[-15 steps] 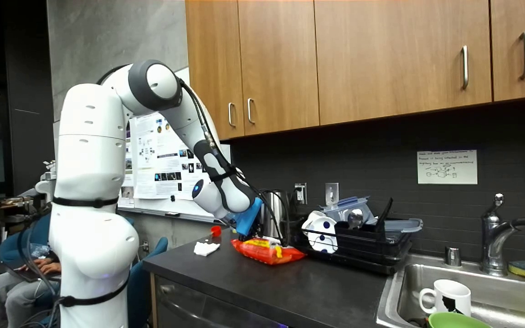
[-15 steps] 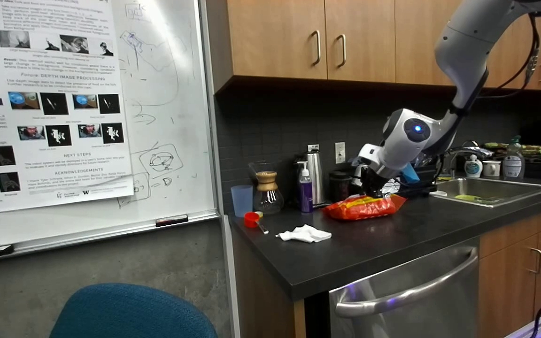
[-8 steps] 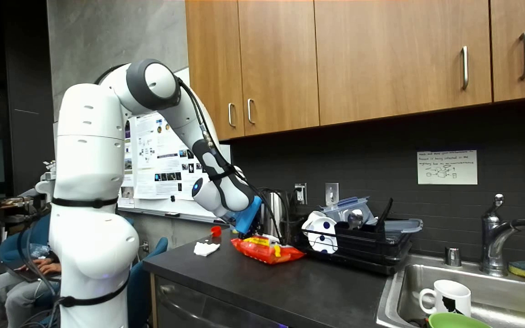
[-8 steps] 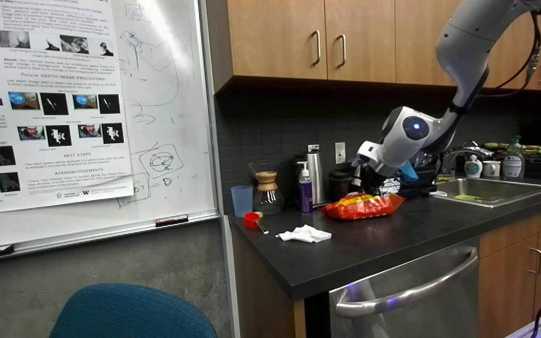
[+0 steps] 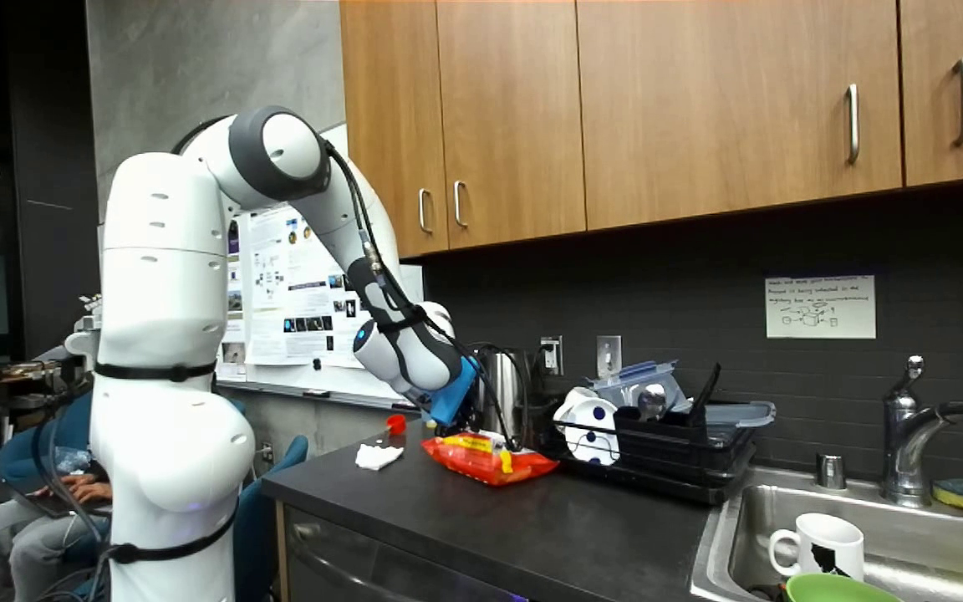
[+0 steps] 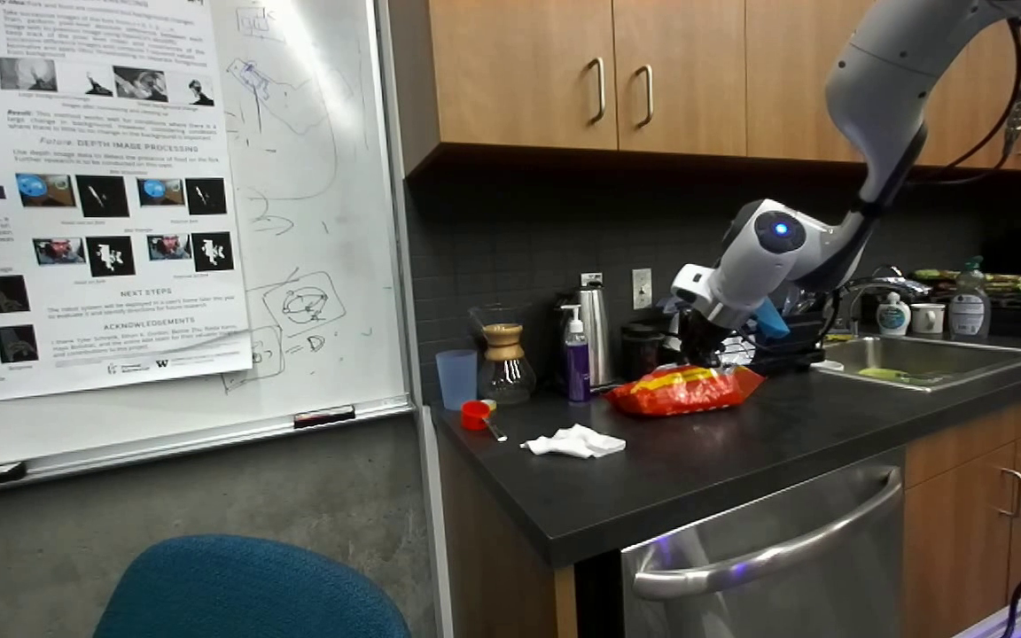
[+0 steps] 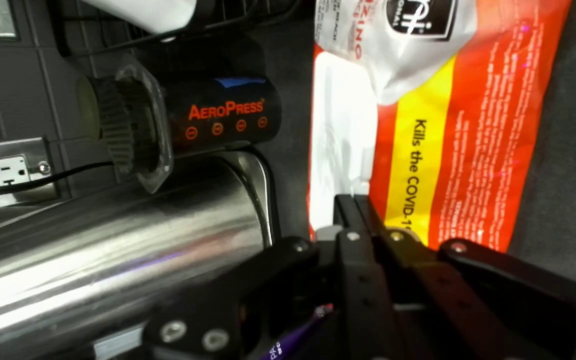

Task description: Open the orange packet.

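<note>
Dark counter (image 6: 697, 461) below the cabinets (image 5: 674, 109), and there lies the orange packet (image 6: 683, 396), gripper (image 7: 352, 198) at its white panel (image 7: 342, 135), fingers (image 7: 344, 212) together, nothing seen between; contact, can't tell! I'd work the tips under the panel's rim, lifting slowly, since the packet may slide. Steel canister (image 7: 133, 255) close behind the packet, dish rack (image 5: 674, 464) beside; in front, bare counter to the edge.
</note>
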Robot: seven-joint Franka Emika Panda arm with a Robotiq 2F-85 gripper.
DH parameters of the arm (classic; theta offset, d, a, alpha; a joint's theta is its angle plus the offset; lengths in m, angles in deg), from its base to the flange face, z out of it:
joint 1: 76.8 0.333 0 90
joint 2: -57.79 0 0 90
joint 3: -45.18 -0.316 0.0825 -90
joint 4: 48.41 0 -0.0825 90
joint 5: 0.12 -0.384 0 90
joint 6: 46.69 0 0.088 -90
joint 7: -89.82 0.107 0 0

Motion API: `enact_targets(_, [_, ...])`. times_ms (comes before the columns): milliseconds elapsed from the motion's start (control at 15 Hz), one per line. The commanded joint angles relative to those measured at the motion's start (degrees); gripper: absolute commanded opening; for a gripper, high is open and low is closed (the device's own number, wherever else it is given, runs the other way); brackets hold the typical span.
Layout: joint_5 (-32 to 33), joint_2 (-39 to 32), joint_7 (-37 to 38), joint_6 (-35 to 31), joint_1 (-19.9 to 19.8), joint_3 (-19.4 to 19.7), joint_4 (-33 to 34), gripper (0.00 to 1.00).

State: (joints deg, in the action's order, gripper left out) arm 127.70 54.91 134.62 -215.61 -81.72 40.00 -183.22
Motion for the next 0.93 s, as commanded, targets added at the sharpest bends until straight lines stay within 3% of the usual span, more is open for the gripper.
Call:
enact_targets(0, [-5.4,2.5,-10.8,-0.5,0.0,0.8,-1.5,0.00])
enact_targets(533, [-17.0,4.3,-27.5,-1.0,-0.1,0.7,-3.4,0.00])
enact_targets(867, [-23.4,5.8,-32.1,-2.5,-0.6,0.7,-4.2,0.00])
